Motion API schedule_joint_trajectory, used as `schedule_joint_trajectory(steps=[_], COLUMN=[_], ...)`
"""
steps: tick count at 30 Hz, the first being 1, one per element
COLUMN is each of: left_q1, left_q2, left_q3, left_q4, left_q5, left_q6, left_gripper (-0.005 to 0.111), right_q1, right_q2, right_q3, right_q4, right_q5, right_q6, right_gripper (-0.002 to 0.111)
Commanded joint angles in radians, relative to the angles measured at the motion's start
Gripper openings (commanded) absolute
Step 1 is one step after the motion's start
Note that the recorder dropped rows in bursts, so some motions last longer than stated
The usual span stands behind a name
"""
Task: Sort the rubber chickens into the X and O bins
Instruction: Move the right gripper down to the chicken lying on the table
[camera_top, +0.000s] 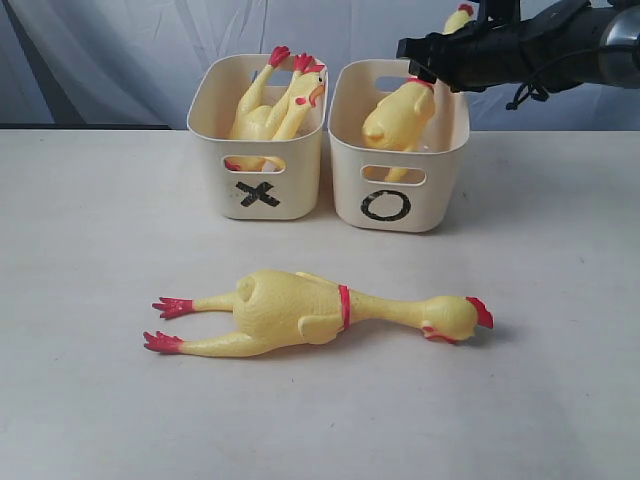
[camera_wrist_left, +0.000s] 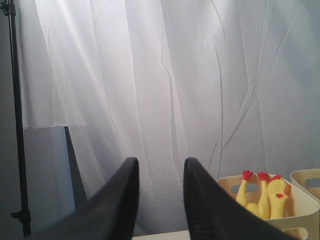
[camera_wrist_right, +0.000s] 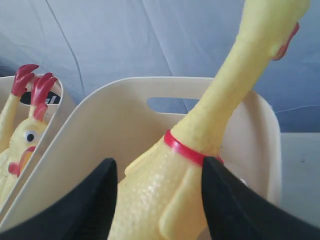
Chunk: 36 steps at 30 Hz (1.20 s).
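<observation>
Exterior view: big chicken (camera_top: 300, 310) lies across the tabletop (camera_top: 90, 400), head right; right claw (camera_wrist_right: 159, 167) spread around tilted head-up chicken (camera_top: 400, 115); left claw (camera_wrist_left: 160, 162) narrow, empty.

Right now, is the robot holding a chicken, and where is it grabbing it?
Nothing looks held. The right gripper has open jaws either side of the chicken in the O bin, below its red band. The left gripper is empty.
</observation>
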Motion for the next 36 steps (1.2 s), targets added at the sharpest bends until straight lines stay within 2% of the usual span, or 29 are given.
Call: schedule_joint_trajectory(steps=[1, 8, 13, 21, 29, 36], left_q1=[0.005, 0.005, 0.005, 0.005, 0.005, 0.005], left_q2=[-0.004, -0.004, -0.004, -0.004, -0.004, -0.004], left_q3=[0.005, 0.005, 0.005, 0.005, 0.005, 0.005], left_q4=[-0.003, -0.003, -0.003, -0.003, -0.003, -0.003], left_q5=[0.010, 0.010, 0.010, 0.010, 0.010, 0.010], left_q6=[-0.003, -0.003, -0.003, -0.003, -0.003, -0.003], left_gripper=[0.030, 0.030, 0.030, 0.030, 0.030, 0.030], right_q1=[-0.003, -0.003, -0.003, -0.003, -0.003, 0.009], right_q2=[-0.007, -0.031, -0.086, -0.215, -0.328, -0.350], right_q3=[0.002, 0.002, 0.002, 0.002, 0.002, 0.045], right_q4=[-0.006, -0.006, -0.009, -0.017, -0.226, -0.321], right_q5=[-0.022, -0.024, 0.038, 0.400, 0.795, 0.992], right_q6=[-0.012, -0.029, -0.071, -0.236, -0.362, -0.371], right_gripper=[0.050, 0.050, 0.050, 0.046, 0.046, 0.046])
